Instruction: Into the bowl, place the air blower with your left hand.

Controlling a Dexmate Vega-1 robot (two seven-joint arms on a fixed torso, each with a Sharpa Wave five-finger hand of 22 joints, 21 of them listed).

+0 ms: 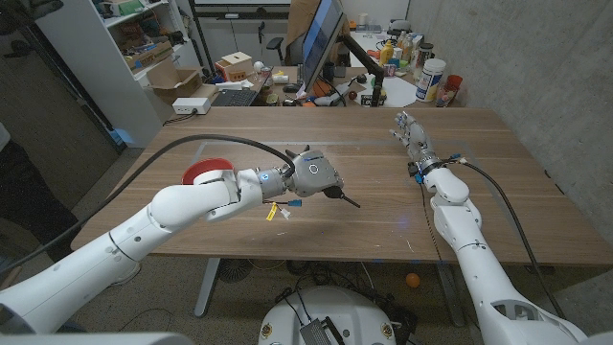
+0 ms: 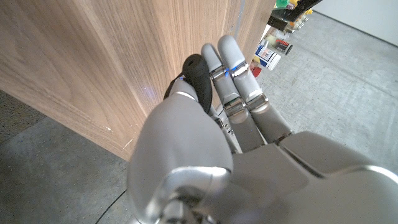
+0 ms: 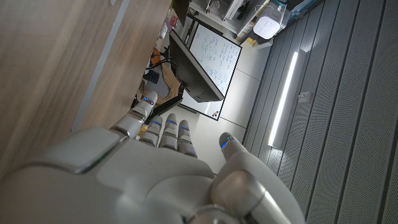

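Left hand (image 1: 314, 176) grips the black air blower (image 1: 341, 196) mid-frame above the worktop (image 1: 383, 211), right of the red bowl (image 1: 204, 172); right hand (image 1: 410, 132) holds nothing, fingers extended.

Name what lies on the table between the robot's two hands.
In the head view, only bare wooden table lies between the left hand, holding the air blower, and the right hand.

Wooden table (image 1: 479, 182); monitor (image 1: 321, 38) and white canister (image 1: 430, 80) behind it.

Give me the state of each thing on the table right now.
Black rubber air blower: held in the left hand, lifted off the table, nozzle pointing out.
Red bowl: upright on the wooden table, partly hidden by the left arm.
Right hand: holding nothing, fingers extended.
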